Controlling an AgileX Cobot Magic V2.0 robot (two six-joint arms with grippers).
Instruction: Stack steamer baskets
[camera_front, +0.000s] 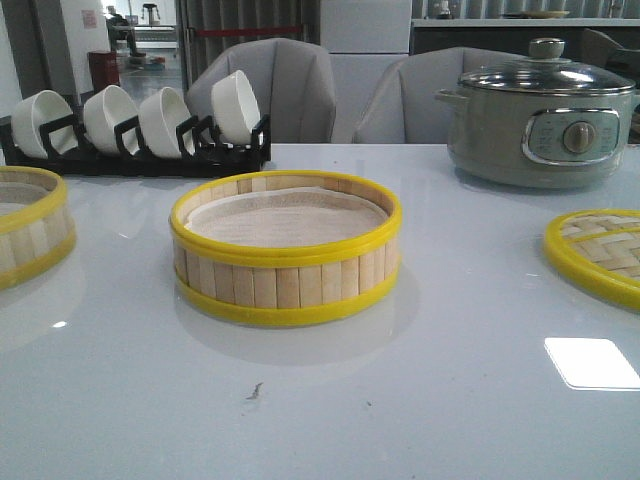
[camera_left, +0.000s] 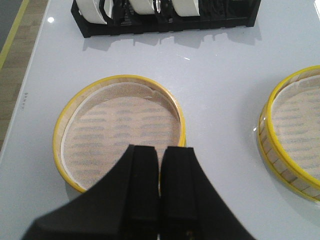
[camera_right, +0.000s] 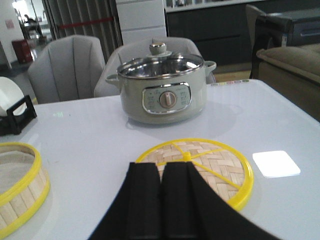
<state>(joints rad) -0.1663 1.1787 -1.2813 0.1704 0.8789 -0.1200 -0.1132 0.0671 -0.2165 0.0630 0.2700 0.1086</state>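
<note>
Sitting apart on the pale table (camera_front: 420, 400), the two steamer baskets are not yet stacked. One basket (camera_front: 285, 250) is resting near the middle of the table, its white liner showing inside the yellow rim; the other basket (camera_front: 30, 235) is lying well to its left, half cut off by the edge of the front view. Hanging above that left-hand basket, the left gripper (camera_left: 160, 187) is holding its black fingers pressed together on nothing. The right gripper (camera_right: 161, 200) is likewise hovering with its fingers together, over the near edge of the woven lid (camera_right: 200, 167) lying flat at the right of the table. Beyond the lid a grey-green pot (camera_front: 545, 125) is standing under a glass cover. At the far left, a black rack (camera_front: 135, 150) is holding what look like four white bowls on edge.
</note>
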